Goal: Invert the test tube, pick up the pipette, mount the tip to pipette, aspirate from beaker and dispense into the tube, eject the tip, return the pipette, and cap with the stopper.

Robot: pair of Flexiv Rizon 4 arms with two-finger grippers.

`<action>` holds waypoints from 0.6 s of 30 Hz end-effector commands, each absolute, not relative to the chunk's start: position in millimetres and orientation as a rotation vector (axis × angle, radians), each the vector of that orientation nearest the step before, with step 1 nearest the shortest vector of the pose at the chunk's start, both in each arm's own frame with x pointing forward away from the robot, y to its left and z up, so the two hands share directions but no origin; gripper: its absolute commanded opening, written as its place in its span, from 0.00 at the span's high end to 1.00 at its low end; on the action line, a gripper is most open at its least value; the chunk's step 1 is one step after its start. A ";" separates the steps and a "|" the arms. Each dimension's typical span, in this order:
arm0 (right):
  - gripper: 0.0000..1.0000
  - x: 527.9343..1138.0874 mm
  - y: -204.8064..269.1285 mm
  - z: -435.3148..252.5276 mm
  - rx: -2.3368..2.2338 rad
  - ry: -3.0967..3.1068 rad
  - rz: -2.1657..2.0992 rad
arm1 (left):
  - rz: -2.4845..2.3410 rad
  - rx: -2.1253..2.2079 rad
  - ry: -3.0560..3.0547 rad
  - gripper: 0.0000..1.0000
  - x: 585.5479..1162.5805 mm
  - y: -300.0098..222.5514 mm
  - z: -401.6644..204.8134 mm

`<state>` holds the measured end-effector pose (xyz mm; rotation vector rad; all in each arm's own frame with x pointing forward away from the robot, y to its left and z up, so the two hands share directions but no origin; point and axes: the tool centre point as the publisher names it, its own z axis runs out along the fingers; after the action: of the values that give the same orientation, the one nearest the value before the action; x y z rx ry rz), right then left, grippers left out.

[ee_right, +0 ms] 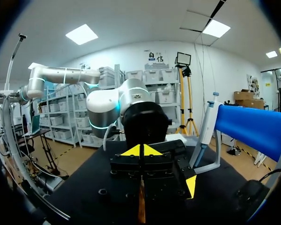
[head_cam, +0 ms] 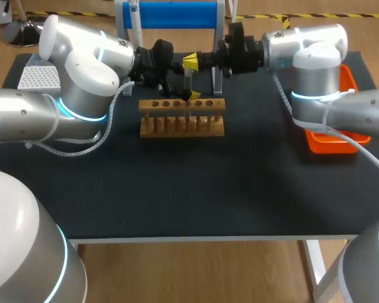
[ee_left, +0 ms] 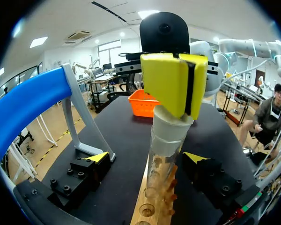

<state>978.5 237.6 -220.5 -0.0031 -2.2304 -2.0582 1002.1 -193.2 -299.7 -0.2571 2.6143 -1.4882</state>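
**A:** How are the jaws of the left gripper [ee_left: 148, 158] seen to stand?

**B:** They are spread wide and released. The test tube [ee_left: 160, 159] is stood upright between the two yellow tips. A gap is left on each side, so nothing is grasped.

**A:** And where is the tube set?

**B:** It is seated in the wooden rack [head_cam: 182, 118], which is placed a little above the middle of the head view's frame, on the dark table [head_cam: 177, 189].

**A:** What is seen at the tube's mouth?

**B:** A pale stopper [ee_left: 172, 125] is fitted there. Its top is pressed from above by the right gripper [ee_left: 180, 84]. The yellow tips of that gripper are pressed nearly together over the stopper, with only a thin dark seam shown between them.

**A:** Is anything found in the way?

**B:** The two grippers are held close together above the rack, the right one over the left. The tube is still visible in the head view.

**A:** What is placed further off?

**B:** A white tip box [head_cam: 38, 77] is seen at the upper left of the frame, and an orange bin [head_cam: 331, 142] at the right. At the far edge, top centre, the pipette [head_cam: 134, 17] is kept on a blue stand [head_cam: 170, 14].
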 end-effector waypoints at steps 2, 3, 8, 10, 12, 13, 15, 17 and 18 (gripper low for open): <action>1.00 983.0 238.8 -226.8 -0.007 -2.241 -2.033 | -1.489 -0.256 2.613 0.00 1002.0 -192.9 -300.3; 1.00 983.3 239.2 -228.0 -0.017 -2.244 -2.019 | -1.489 -0.256 2.613 0.00 1002.0 -192.9 -300.3; 1.00 984.2 241.2 -233.4 -0.049 -2.251 -1.972 | -1.489 -0.256 2.613 0.00 1002.0 -192.9 -300.3; 1.00 984.8 241.8 -235.1 -0.056 -2.252 -1.964 | -1.489 -0.256 2.613 0.00 1002.0 -192.9 -300.3; 1.00 985.0 242.3 -237.5 -0.066 -2.251 -1.952 | -1.489 -0.256 2.613 0.00 1002.0 -192.9 -300.3; 1.00 985.0 242.5 -239.0 -0.066 -2.256 -1.947 | -1.489 -0.256 2.613 0.00 1002.0 -192.9 -300.3; 1.00 985.0 242.4 -241.9 -0.074 -2.254 -1.939 | -1.489 -0.256 2.613 0.00 1002.0 -192.9 -300.3; 1.00 985.1 242.0 -245.0 -0.076 -2.263 -1.933 | -1.489 -0.256 2.613 0.00 1002.0 -192.9 -300.3; 1.00 985.1 241.8 -245.8 -0.078 -2.264 -1.932 | -1.489 -0.256 2.613 0.00 1002.0 -192.9 -300.3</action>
<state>983.6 241.5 -230.0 -0.0796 -2.2636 -1.9378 1002.1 -193.2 -299.7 -0.2571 2.6143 -1.4882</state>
